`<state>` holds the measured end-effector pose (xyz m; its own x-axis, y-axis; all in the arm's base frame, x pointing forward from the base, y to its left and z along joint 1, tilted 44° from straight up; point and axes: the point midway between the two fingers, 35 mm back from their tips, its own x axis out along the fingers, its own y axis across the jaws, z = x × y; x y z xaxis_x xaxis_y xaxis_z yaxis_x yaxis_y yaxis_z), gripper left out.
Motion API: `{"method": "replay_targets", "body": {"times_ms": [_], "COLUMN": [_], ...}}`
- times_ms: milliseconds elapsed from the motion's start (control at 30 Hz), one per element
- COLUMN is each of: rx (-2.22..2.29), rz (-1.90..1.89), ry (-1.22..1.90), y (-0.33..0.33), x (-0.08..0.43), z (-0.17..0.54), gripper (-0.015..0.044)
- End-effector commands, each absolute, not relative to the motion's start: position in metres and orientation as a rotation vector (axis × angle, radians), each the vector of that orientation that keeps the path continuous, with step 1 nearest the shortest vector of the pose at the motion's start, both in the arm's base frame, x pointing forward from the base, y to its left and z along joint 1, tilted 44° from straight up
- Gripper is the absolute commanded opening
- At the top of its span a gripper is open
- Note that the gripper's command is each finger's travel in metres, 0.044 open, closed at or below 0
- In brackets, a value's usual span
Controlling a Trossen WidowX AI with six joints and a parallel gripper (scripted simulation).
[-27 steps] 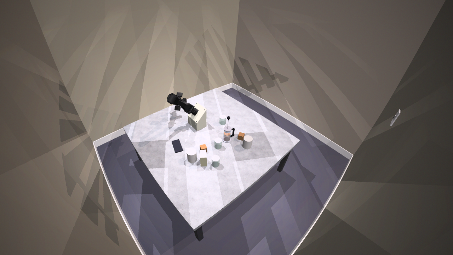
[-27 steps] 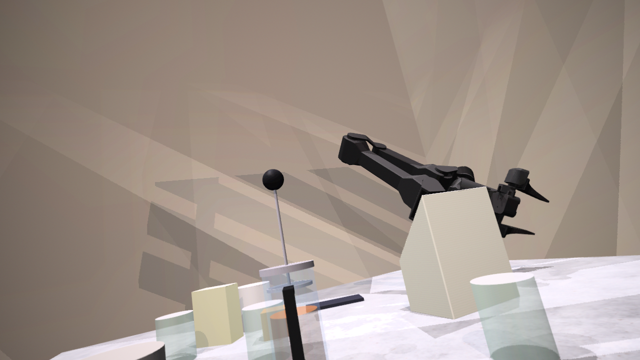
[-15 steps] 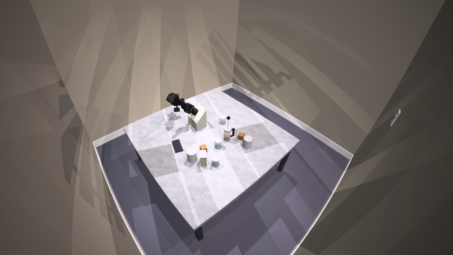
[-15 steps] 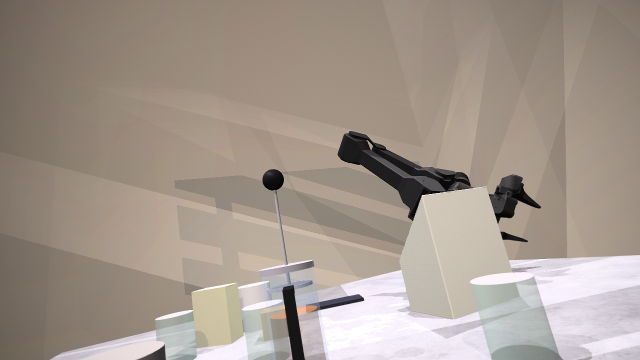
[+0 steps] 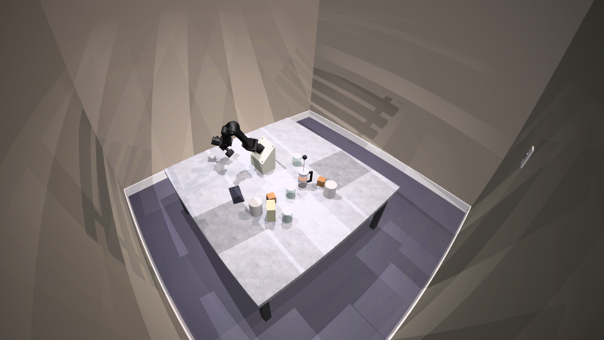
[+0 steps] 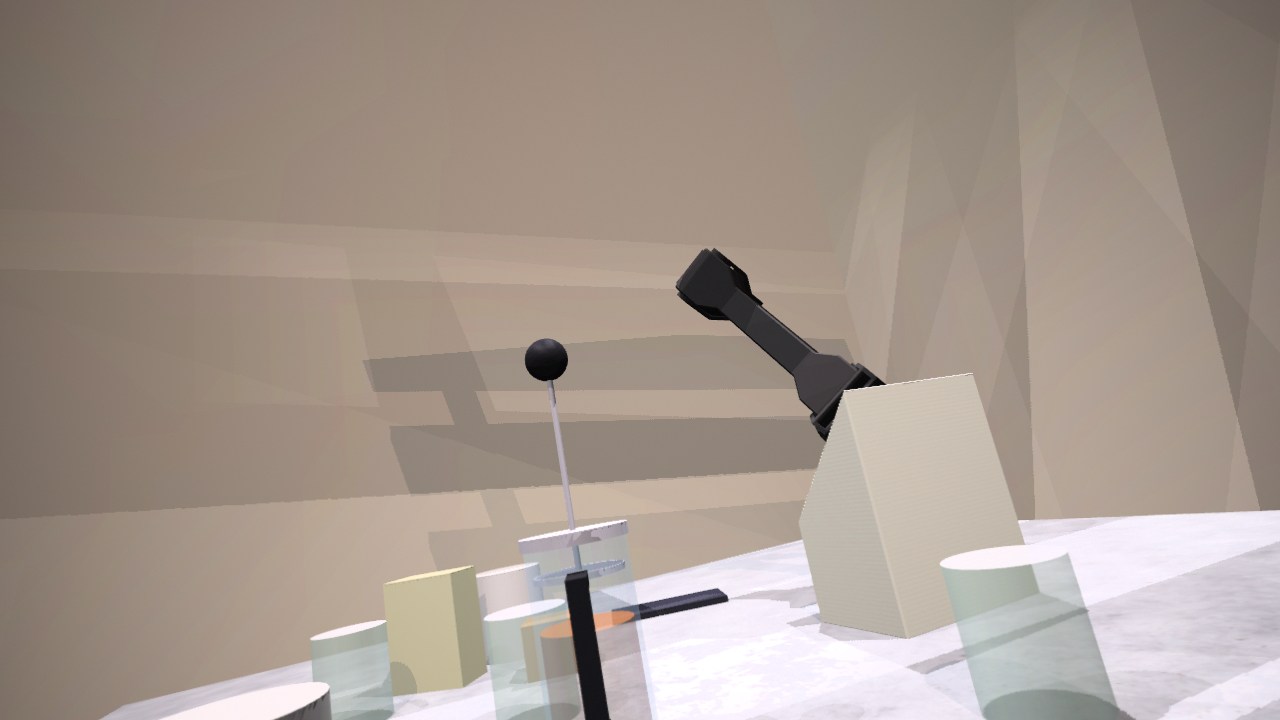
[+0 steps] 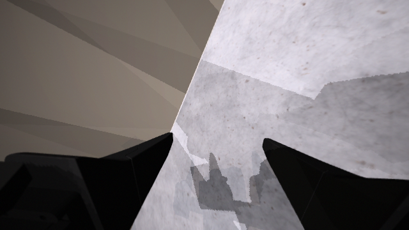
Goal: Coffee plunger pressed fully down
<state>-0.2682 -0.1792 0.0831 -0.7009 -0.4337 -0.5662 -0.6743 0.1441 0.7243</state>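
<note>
Clearly, the plunger is up and the claw is away from the press

Leftmost from the top, the claw hangs above the desk, its fingers wide apart with nothing between them. The black arm bends over from a pale pedestal. A dark flat slab lies in front of it.

Next comes a whitish cylinder, then an orange cube just behind an upright yellow block. To the right of the block is a greenish see-through cylinder. A second clear cylinder stands near the press, and a third clear cylinder is farther back.

The coffee press stands upright on the desk, well apart from the claw. Its black knob sits high over the lid on a long exposed rod, so the plunger remains unpressed. The black handle faces right from the top. Beyond it are another orange cube and, rightmost, a broad whitish cylinder.
</note>
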Motion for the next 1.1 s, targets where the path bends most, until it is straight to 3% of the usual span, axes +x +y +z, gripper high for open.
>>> {"method": "replay_targets", "body": {"times_ms": [0,267,633,767,1067], "rx": [-1.25,-1.562,-1.992,-1.997,-2.276], "rz": [1.862,2.302,2.977,2.993,3.232], "ry": [2.121,1.956,1.666,1.751,1.513], "y": [-0.219,-0.279,-0.345,-0.353,-0.355], "x": [-0.253,-0.201,-0.069,-0.053,0.037], "z": [0.106,0.138,0.2,0.219,0.225], "gripper": [0.044,0.044,0.044,0.044,0.044]}}
